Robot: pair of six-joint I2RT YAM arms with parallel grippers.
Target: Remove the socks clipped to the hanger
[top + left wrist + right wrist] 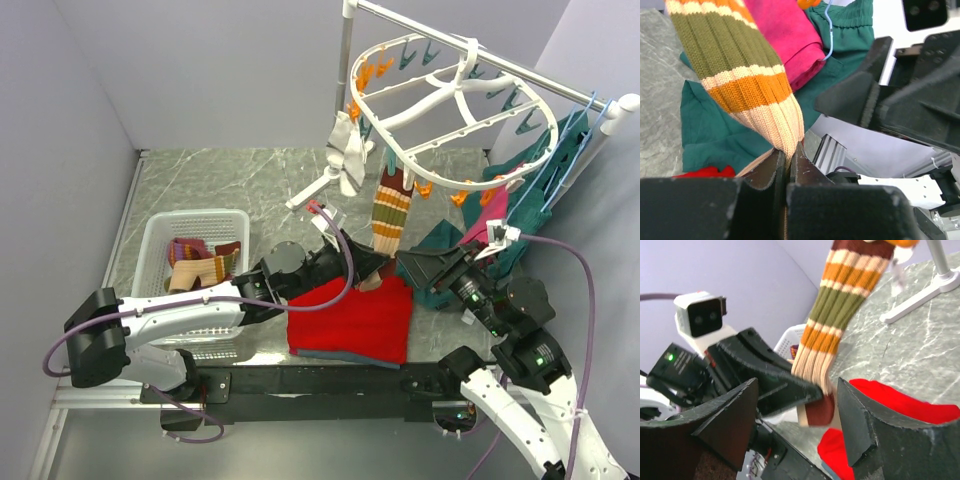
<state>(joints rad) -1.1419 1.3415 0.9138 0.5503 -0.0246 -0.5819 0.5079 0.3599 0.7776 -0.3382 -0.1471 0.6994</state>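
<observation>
Sock [391, 212] banded olive, orange, cream, lower end pinched in left fingers [765, 172], right fingers [730, 415] spread

White oval hanger [462, 88] is upper right in the top view, with orange and teal pegs dangling. The striped sock [391, 215] (brown, cream, orange, olive) hangs clipped at its lower-left rim, toe pinched in the left fingers [765, 172]. A whitish-grey sock [347, 150] hangs just left of it. A few more socks [200, 262] are piled in the basket [160, 235], mid-left.
</observation>
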